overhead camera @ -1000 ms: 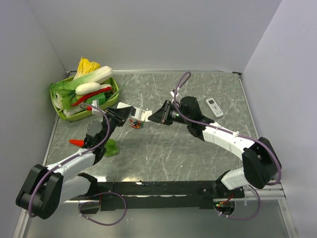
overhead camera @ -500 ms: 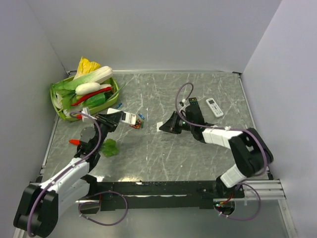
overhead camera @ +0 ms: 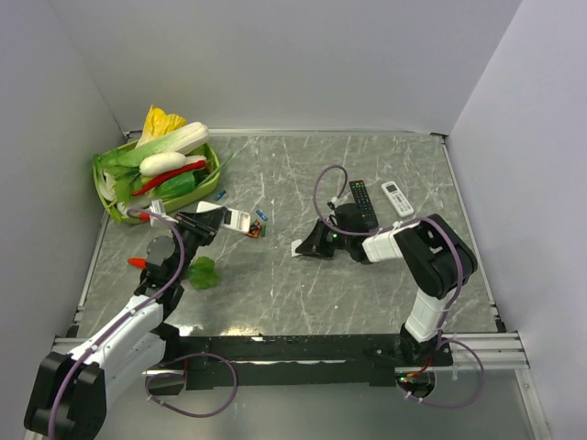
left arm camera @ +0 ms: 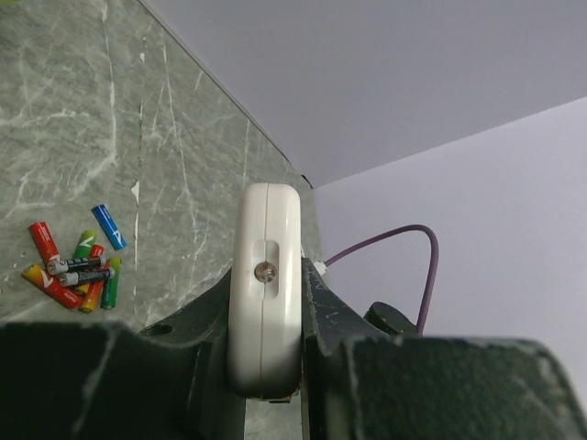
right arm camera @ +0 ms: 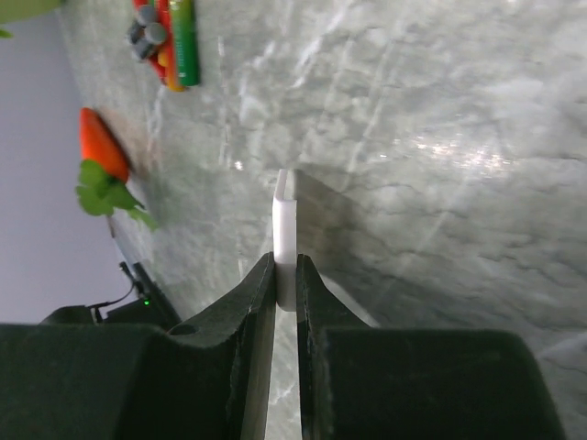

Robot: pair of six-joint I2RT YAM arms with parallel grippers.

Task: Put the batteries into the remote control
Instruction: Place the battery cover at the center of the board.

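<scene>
0 batteries (left arm camera: 75, 270) loaded: left hand (left arm camera: 266, 316) clamps the remote control (left arm camera: 268, 243), right hand (right arm camera: 286, 275) pinches a thin white plate (right arm camera: 285, 215), likely its cover, batteries all loose on desk (overhead camera: 303, 293).

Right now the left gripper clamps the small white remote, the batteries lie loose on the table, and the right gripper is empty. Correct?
Not empty: the right wrist view shows the right gripper pinching a thin white plate. The left gripper does clamp the remote, and the batteries lie loose on the table.
</scene>
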